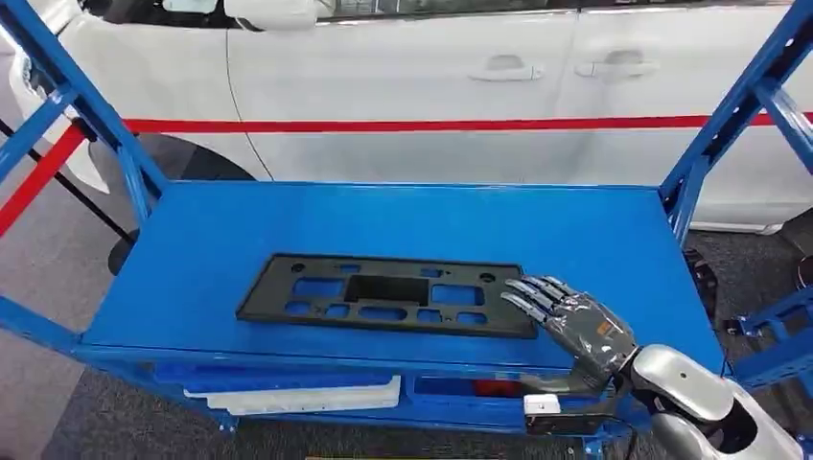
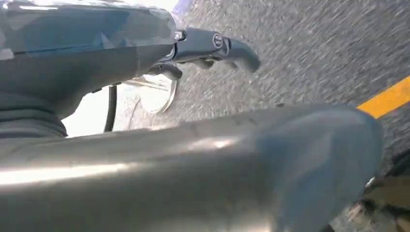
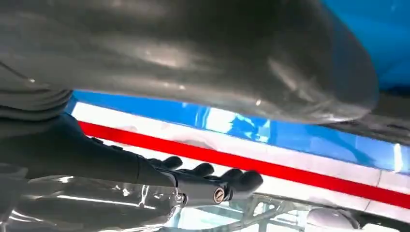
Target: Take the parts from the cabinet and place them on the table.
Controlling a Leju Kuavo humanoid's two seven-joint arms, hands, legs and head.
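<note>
A flat black plastic part (image 1: 383, 295) with several cut-outs lies lengthwise near the front of the blue cabinet shelf (image 1: 594, 230). My right hand (image 1: 575, 331) comes in from the lower right, its fingers stretched out flat at the part's right end; whether they touch it is unclear. The thumb hangs down by the shelf's front edge. It holds nothing. In the right wrist view the right hand (image 3: 203, 181) shows straight dark fingers before the car's red stripe. My left hand (image 2: 208, 46) hangs over grey floor with its fingers apart and nothing in it.
A white car (image 1: 403, 86) with a red stripe stands close behind the cabinet. Blue slanted uprights (image 1: 729, 115) frame the shelf on both sides. A white part (image 1: 297, 395) lies on the lower shelf. A yellow line (image 2: 387, 96) crosses the floor.
</note>
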